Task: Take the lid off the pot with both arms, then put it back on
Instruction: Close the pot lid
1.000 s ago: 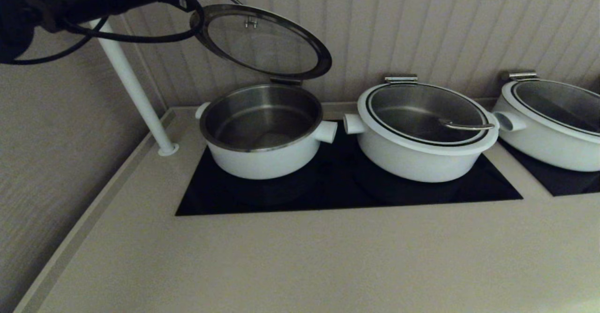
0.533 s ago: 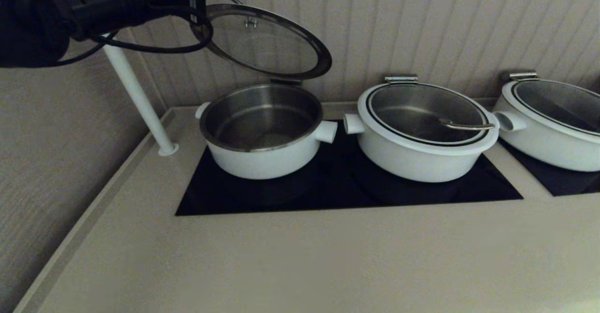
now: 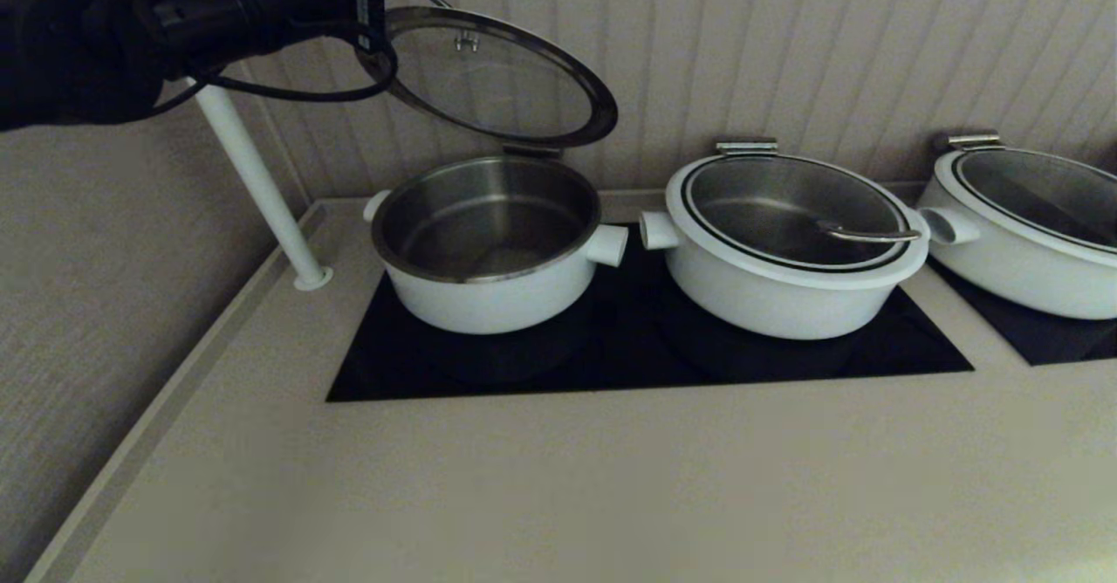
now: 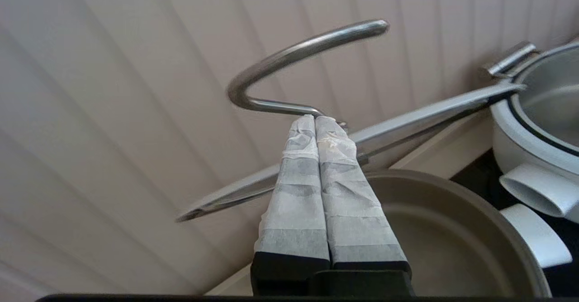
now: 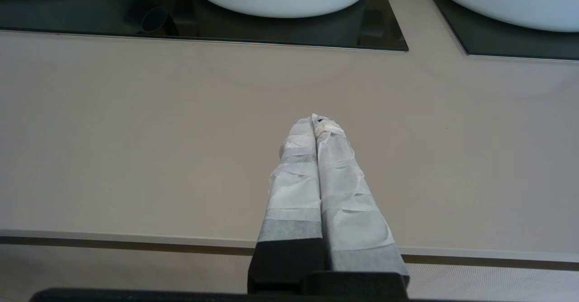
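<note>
- Lid (image 3: 502, 77) is up: tilted open on its rear hinge above the pot (image 3: 489, 247), front edge raised high, back edge low near the pot's far rim.
- Lid's wire handle (image 4: 289, 62) sticks up off the glass, in front of the ribbed wall panel (image 3: 785, 42).
- Left gripper (image 4: 315, 120) is up at the lid's raised edge, top left of head view. Taped fingers (image 4: 298, 193) pressed flat together, nothing between them; tips sit right at the base leg of the wire handle, looks like touching or just beside it, can't tell which.
- Pot is uncovered, steel inside visible, sitting on the left side of the black cooktop (image 3: 628, 347). Its right stub handle is just beside the left stub handle of the middle pot (image 3: 785, 251).
- Middle pot has its lid down, handle lying across the glass. Third pot (image 3: 1030, 225) at far right, on a separate black panel, lid also down.
- Right gripper (image 5: 315, 122) is low over the bare beige counter (image 5: 135, 134), near its front edge, well apart from the pots. Fingers closed against each other, holding nothing.
- White pole (image 3: 253, 177) stands slanted at the counter's back-left corner, left of the pot.
</note>
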Robot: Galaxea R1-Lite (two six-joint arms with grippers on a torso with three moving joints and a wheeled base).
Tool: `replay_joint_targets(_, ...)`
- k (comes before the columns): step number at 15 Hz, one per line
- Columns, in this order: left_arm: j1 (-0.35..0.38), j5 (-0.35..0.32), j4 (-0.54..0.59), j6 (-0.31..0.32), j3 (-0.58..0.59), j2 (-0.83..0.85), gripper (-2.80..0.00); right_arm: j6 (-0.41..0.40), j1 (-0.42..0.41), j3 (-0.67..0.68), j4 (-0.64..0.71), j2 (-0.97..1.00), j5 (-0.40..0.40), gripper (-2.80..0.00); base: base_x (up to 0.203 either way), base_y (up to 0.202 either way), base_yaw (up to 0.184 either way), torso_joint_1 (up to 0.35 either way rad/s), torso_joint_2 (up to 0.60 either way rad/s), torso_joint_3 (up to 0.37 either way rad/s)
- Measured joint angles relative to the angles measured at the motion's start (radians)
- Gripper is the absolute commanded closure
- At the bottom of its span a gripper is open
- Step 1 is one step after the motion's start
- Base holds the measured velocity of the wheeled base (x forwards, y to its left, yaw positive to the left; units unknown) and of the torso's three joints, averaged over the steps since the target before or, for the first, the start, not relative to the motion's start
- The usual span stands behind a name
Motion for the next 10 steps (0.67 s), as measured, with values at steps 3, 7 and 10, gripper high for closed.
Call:
replay_joint_targets(3,0.007,-0.014,0.000,0.000,-0.001,0.009,0.00,0.000,0.000,0.000,0.000,0.000,0.000,0.00,0.000,0.000,0.000,0.000,0.00,0.000)
replay_joint_targets(7,0.012,-0.018,0.000,0.000,-0.001,0.016,0.00,0.000,0.000,0.000,0.000,0.000,0.000,0.00,0.000,0.000,0.000,0.000,0.00,0.000)
replay_joint_targets(10,0.013,-0.020,0.000,-0.001,0.008,0.014,0.00,0.000,0.000,0.000,0.000,0.000,0.000,0.00,0.000,0.000,0.000,0.000,0.00,0.000)
